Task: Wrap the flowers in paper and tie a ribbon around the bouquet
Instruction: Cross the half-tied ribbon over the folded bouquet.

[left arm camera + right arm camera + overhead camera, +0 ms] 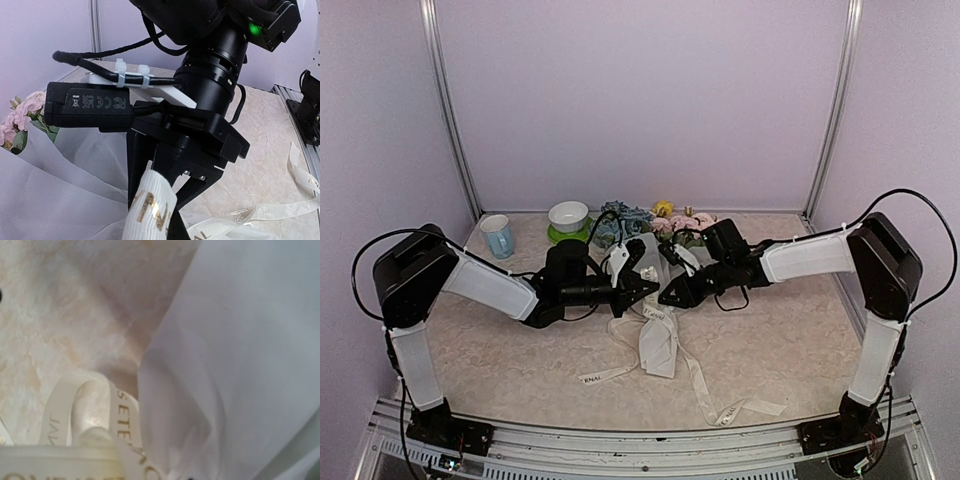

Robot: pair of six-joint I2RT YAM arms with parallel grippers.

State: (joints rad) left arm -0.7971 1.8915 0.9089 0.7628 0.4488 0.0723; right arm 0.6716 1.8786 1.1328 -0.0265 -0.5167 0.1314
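Observation:
The bouquet lies mid-table with its flowers (625,222) at the back and the white paper (658,345) cone pointing toward me. Pink blooms (22,117) peek over the paper (60,190) in the left wrist view. The cream ribbon (720,410) trails from the cone across the near table. My left gripper (642,290) is shut, and a loop of ribbon (150,210) rises right at its jaws. My right gripper (668,296) faces it, tips almost touching. Its fingers (202,187) converge behind that loop. The right wrist view shows only ribbon (122,415) and paper (240,365), very close.
A light blue mug (498,236) and a white bowl (568,215) on a green plate stand at the back left. A black cable (735,300) loops from the right arm's wrist. Purple walls enclose three sides.

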